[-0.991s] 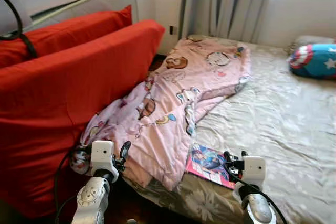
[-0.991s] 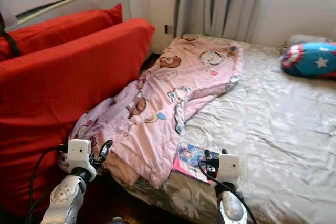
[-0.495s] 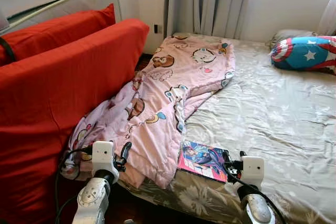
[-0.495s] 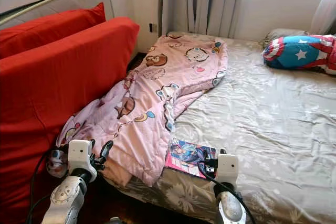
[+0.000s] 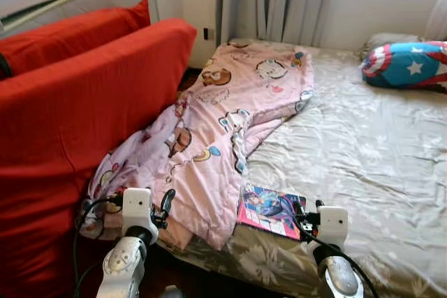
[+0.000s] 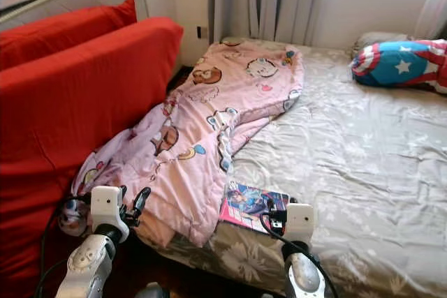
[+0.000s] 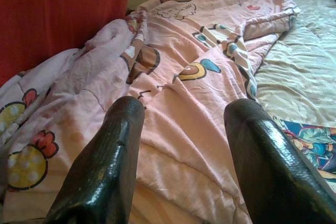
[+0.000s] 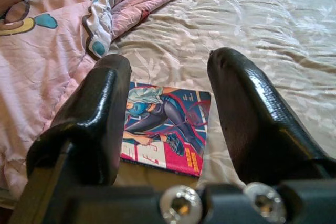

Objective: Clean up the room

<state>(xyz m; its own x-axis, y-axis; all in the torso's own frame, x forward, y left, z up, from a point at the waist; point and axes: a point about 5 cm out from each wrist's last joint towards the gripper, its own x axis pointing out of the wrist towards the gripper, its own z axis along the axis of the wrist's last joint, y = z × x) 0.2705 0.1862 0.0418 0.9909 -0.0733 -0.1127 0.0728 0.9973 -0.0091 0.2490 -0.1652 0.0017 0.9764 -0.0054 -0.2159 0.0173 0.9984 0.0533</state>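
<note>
The right gripper (image 8: 169, 114) hangs with its fingers spread and empty just above the near edge of the bed (image 5: 363, 151), pointing at a comic book (image 5: 271, 211) that lies flat beside the pink quilt (image 5: 230, 116). The left gripper (image 7: 184, 150) is also parted and holds nothing, low over the quilt's near corner, where the quilt spills off the bed against the red sofa (image 5: 77, 102). A star pillow (image 5: 405, 64) sits at the far end.
</note>
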